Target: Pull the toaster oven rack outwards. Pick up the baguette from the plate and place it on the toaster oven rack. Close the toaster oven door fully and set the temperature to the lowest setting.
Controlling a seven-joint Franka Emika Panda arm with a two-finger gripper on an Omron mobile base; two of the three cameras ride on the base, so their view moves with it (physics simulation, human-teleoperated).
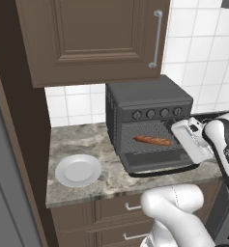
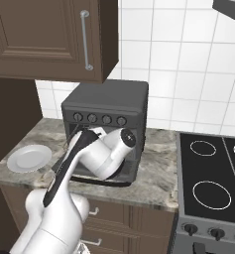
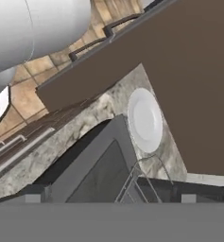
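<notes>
The toaster oven stands on the counter with its door dropped open and flat. On the rack in the cavity lies the golden-brown baguette. Left of the oven sits the white plate, with nothing on it. My gripper hovers at the right side of the oven's opening, just under the knobs, open and holding nothing. In the hand view the fingertips stand wide apart over the door, a rack corner and the plate. In the right base view my arm hides the opening.
A brown wall cabinet hangs above the oven, its handle on the right. A black stovetop lies to the oven's right. Drawers sit below the counter edge. A tall dark panel bounds the counter on the left.
</notes>
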